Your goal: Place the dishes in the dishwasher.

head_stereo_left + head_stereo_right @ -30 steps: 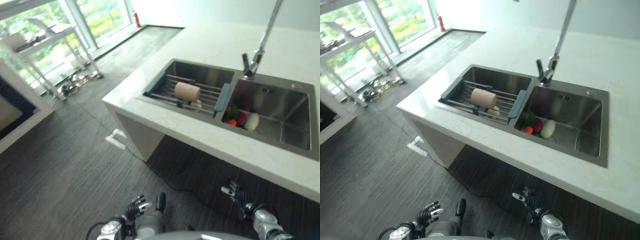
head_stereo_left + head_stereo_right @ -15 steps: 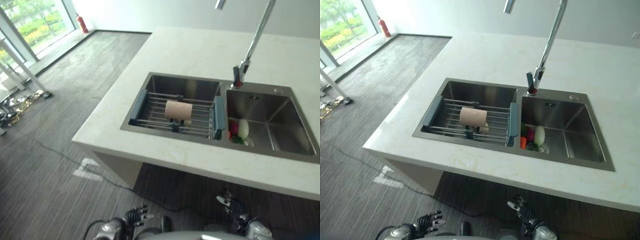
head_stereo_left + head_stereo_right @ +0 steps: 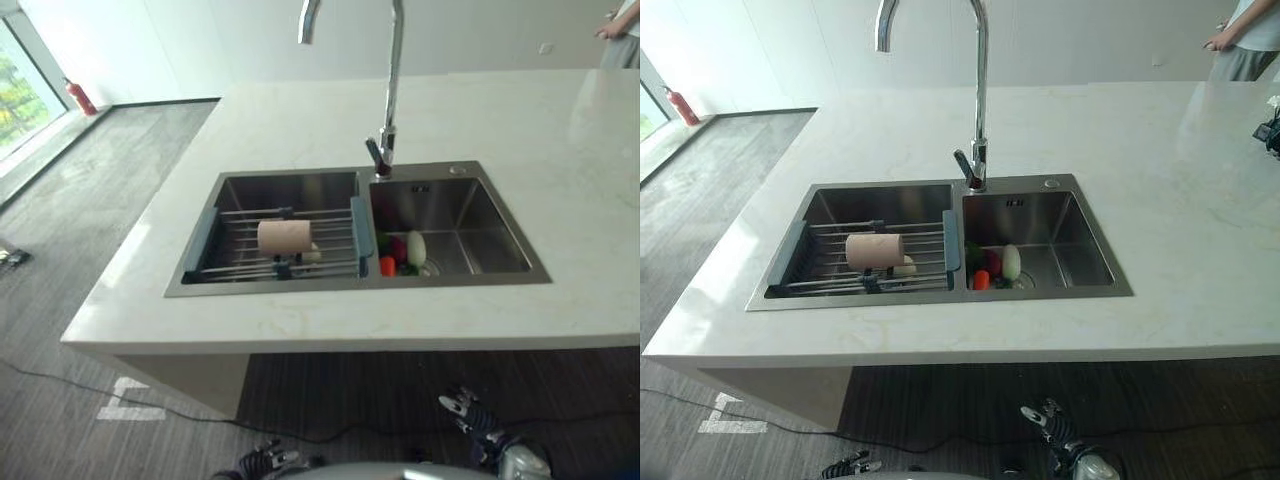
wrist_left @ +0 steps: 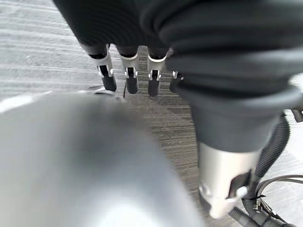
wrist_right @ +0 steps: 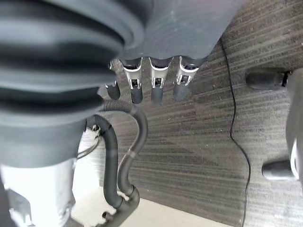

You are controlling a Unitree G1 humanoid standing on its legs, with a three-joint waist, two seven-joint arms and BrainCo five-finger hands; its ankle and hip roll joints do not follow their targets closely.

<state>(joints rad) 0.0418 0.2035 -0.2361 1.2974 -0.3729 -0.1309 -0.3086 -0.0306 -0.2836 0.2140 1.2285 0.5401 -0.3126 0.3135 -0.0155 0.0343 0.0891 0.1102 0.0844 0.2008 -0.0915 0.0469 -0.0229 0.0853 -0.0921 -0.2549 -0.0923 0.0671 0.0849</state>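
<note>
Overhead, a pale stone counter [image 3: 1200, 230] is seen spanning the scene, with a double steel sink [image 3: 940, 300] set into it and a tall faucet [image 3: 980, 90] rising at the divider. A person [image 3: 1245, 40] is glimpsed at the far right corner of the counter. Across the left basin a roll-up drying rack [image 3: 830, 262] is laid, and on it a pale pink cup [image 3: 874, 251] is found lying on its side, long axis running left to right, with a small pale item [image 3: 905, 267] tucked just beside it; what that item is cannot be told. In the right basin a cluster of red, green and white produce [image 3: 997, 267] is noted near the drain. No dishwasher is noted. Both hands are held below the counter top, well apart from the sink: the left hand [image 3: 262, 461] and the right hand [image 3: 1048, 419], each with fingers straight and relaxed, nothing held. The cup lies up and ahead of both hands, over the counter edge, on the left side, so the left hand is judged the nearer; a reach up and forward would be called for.
</note>
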